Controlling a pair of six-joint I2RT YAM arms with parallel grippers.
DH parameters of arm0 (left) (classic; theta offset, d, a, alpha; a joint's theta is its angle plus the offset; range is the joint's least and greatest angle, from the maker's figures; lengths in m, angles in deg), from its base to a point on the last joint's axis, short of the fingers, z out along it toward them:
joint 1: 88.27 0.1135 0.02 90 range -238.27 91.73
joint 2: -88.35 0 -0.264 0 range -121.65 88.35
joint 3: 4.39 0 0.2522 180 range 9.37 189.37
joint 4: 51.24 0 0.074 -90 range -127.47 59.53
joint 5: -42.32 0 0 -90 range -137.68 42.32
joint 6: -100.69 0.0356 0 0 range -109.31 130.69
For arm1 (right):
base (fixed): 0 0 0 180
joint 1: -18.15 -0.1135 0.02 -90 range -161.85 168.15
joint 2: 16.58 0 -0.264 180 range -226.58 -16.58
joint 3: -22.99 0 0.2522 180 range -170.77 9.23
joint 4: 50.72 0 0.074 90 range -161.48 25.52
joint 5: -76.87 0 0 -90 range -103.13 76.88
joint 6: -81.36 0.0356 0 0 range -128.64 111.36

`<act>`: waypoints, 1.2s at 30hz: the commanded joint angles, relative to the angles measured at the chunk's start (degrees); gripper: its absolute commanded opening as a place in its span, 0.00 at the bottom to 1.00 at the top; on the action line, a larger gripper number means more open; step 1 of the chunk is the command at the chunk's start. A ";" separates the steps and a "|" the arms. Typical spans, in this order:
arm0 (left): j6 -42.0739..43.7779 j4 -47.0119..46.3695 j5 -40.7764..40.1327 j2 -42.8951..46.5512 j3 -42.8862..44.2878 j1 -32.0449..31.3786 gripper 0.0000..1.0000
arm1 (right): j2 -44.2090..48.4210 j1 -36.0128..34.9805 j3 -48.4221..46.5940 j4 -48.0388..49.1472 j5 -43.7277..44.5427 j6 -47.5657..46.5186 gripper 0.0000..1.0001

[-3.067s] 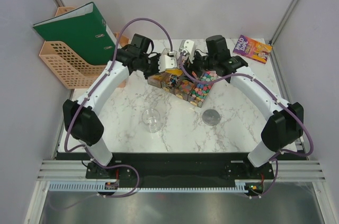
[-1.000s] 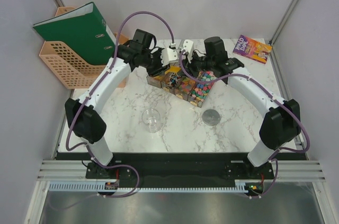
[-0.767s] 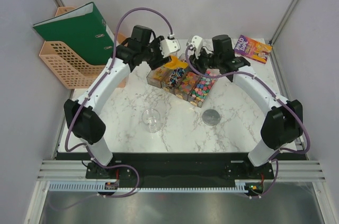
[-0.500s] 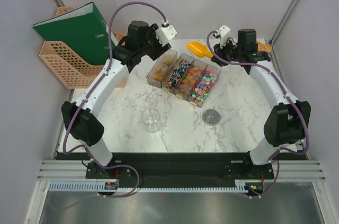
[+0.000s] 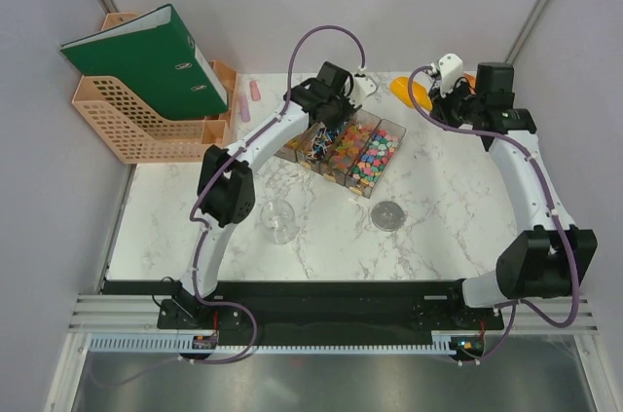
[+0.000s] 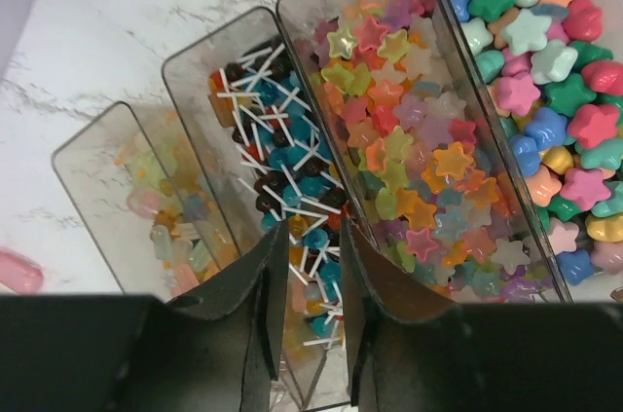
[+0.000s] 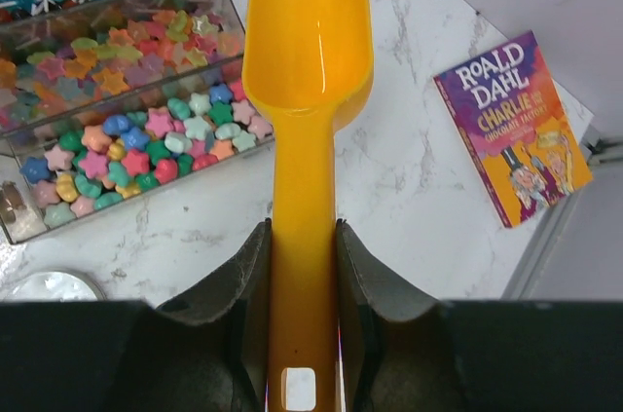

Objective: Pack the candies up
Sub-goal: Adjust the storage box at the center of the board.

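The candies (image 5: 365,157) fill a clear four-compartment box (image 5: 292,144) at the back middle: star sweets (image 6: 409,159), pastel stars (image 6: 545,91) and lollipops (image 6: 282,149). They also show in the right wrist view (image 7: 146,139). My left gripper (image 6: 313,237) hovers over the lollipop compartment, jaws a narrow gap apart with nothing between them; from above it (image 5: 338,112) sits at the box's back end. My right gripper (image 7: 302,232) is shut on the handle of the empty orange scoop (image 7: 307,52), held to the right of the box (image 5: 409,91). A clear cup (image 5: 279,220) stands empty at the front.
A round clear lid (image 5: 388,215) lies on the marble to the right of the cup. A Roald Dahl book (image 7: 513,130) lies at the back right corner. A peach rack with a green binder (image 5: 146,91) stands at the back left, two pink pieces (image 5: 255,91) beside it.
The right gripper has carried the scoop from over the box to the back right. The left arm let go of it, swung out left, then came back over the box with jaws part open.
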 commanded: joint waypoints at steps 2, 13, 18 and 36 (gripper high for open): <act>-4.37 1.92 -1.71 -1.04 3.94 -1.06 0.36 | 5.77 3.56 2.26 -1.93 -0.03 -2.59 0.00; -2.96 1.48 -4.44 -5.61 3.59 -1.67 0.46 | 7.46 5.85 3.32 -10.36 -4.60 -11.38 0.00; -3.22 1.48 -5.23 -7.46 3.41 -1.59 0.47 | 5.52 5.85 0.16 -11.68 -5.04 -10.76 0.00; 3.27 1.74 -0.57 -9.22 2.00 -0.44 0.08 | 3.85 5.94 -2.66 -18.01 -4.95 -16.91 0.00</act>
